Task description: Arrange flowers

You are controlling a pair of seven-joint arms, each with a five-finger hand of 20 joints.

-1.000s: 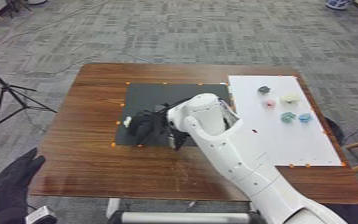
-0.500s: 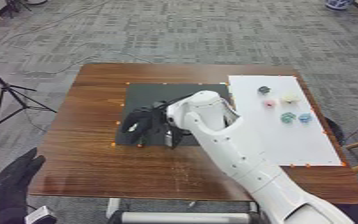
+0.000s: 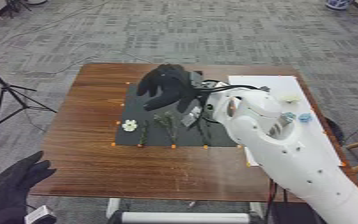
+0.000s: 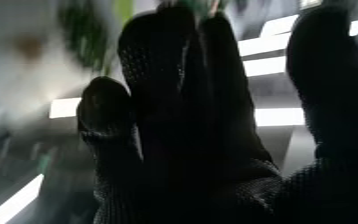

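Hand over mat: your right hand [image 3: 169, 86] hangs above the far part of the black mat [image 3: 128, 139], fingers spread, no flower seen in its grasp — a shape that would suit a fresh pick.
Green stems: three green stems [image 3: 143, 134] lie apart on the mat, running toward orange markers [image 3: 174, 146] at its near edge, probably so you can pinch one without dragging its neighbour.
White flower: white flower [image 3: 129, 125] sits by the mat's left edge, just beside the leftmost stem, perhaps as part of the same row.
White board: a pale yellow flower [image 3: 290, 98] and a blue flower [image 3: 305, 117] rest on the white board [image 3: 278, 80], likely stock kept off your working mat; mind the right arm near them.
Waiting hand: your left hand [image 3: 14, 182] is off the table's [image 3: 91, 155] near left corner, fingers extended — out of the right arm's path.
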